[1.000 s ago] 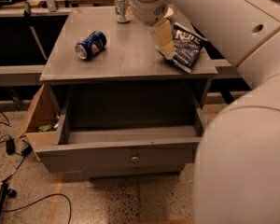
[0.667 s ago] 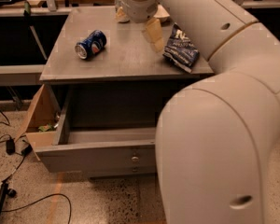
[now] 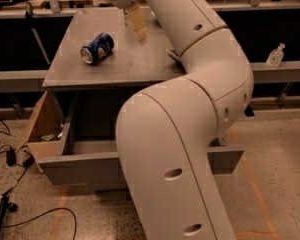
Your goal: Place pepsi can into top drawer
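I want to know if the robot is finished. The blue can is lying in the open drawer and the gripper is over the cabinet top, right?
No. The camera view shows the blue can lying on its side on the cabinet top, not in the open drawer. The gripper is indeed over the cabinet top, near its back.

My arm (image 3: 190,134) covers the middle and right of the top drawer (image 3: 85,166), knob included. Beyond the drawer, my gripper (image 3: 137,24) hangs near the upper frame edge, its wrist cut off. A dark scrap (image 3: 171,56) behind the drawer, perhaps a bag, is mostly hidden.
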{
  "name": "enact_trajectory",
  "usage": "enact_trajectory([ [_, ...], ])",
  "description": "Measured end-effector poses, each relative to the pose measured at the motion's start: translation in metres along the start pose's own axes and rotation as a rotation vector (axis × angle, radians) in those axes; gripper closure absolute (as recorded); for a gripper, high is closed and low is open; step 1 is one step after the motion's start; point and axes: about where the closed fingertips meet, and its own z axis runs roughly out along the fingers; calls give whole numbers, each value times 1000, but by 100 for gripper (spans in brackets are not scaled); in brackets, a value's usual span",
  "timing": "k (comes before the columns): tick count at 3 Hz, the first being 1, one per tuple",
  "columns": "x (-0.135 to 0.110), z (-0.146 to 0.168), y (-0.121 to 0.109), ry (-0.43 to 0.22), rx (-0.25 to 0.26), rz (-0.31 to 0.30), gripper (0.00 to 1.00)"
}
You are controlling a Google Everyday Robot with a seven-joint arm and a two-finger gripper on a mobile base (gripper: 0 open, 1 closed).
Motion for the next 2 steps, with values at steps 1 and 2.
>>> enact_trajectory([
  [1,-18,-1,-37,34,32,-21,0],
  [2,-35,20,-62,55,22,-37,0],
])
